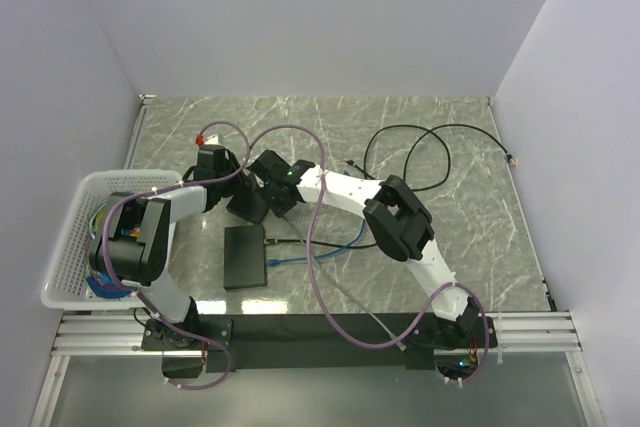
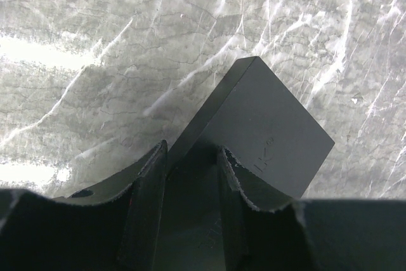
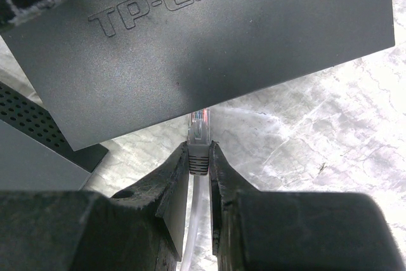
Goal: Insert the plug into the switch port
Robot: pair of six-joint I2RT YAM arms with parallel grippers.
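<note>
The switch [image 3: 209,49] is a flat dark box marked TP-LINK, held tilted above the marble table. My left gripper [image 2: 193,150] is shut on the switch [image 2: 266,125], one finger on each face. My right gripper [image 3: 199,147] is shut on the grey boot of the plug [image 3: 199,125], with a white cable running back between its fingers. The clear tip of the plug reaches the switch's lower edge; the port itself is hidden. In the top view both grippers meet left of centre, the left [image 1: 228,187] beside the right [image 1: 275,182], with the switch [image 1: 247,205] between them.
A second black box [image 1: 245,257] lies flat on the table below the grippers, with a blue cable [image 1: 330,245] running from it. A white basket [image 1: 70,247] stands at the left edge. Black cable [image 1: 430,147] loops at the back right.
</note>
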